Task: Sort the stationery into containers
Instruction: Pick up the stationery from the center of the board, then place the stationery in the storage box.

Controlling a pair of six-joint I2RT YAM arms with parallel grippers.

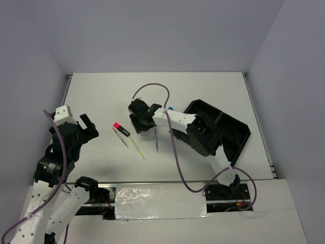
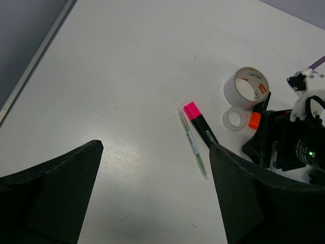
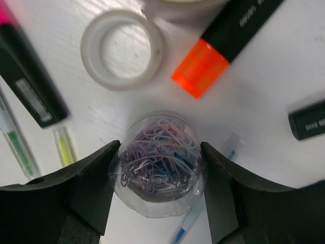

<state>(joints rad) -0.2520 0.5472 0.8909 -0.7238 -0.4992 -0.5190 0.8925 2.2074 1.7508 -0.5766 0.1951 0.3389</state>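
Right gripper [image 3: 160, 152]: fingers pressed on both sides of the clip tub [image 3: 158, 173], looks gripped. Can't tell if it's off the table yet. Thin clear wall, so I'd squeeze lightly and lift straight up before swinging. Tight just ahead of the tips: tape ring [image 3: 89, 48], orange highlighter [image 3: 223, 48]. Blue pen [image 3: 188, 226] crosses beneath. Tray [image 1: 236, 129] sits back along its own arm; clear its wall. Left gripper [image 2: 155, 147] is spread wide and empty.
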